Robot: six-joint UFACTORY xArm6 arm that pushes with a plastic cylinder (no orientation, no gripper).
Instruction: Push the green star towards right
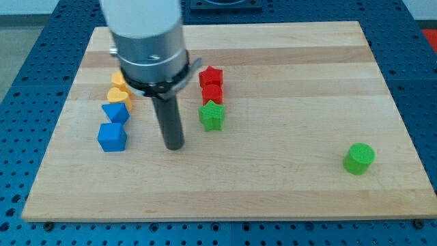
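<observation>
My tip (175, 147), with no hand to open or hold anything, rests just left and nearer of the green star (212, 116); pushing off-centre could drive it into the red block (212, 94) touching behind it.

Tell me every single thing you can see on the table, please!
green star: 1, green, middle-left of the board, just below the red blocks
red star: 1, red, top of the red pair
red block: 1, red, shape unclear, between the red star and the green star
yellow blocks: 2, yellow, shapes unclear, the view's left, partly behind the arm
blue blocks: 2, blue, below the yellow ones; the lower looks like a cube
green cylinder: 1, green, alone at the view's lower right
wooden board: 1, light wood, under everything
blue table: 1, blue with holes, around the board
my tip: 1, dark rod end, left of and a little below the green star, not touching it
</observation>
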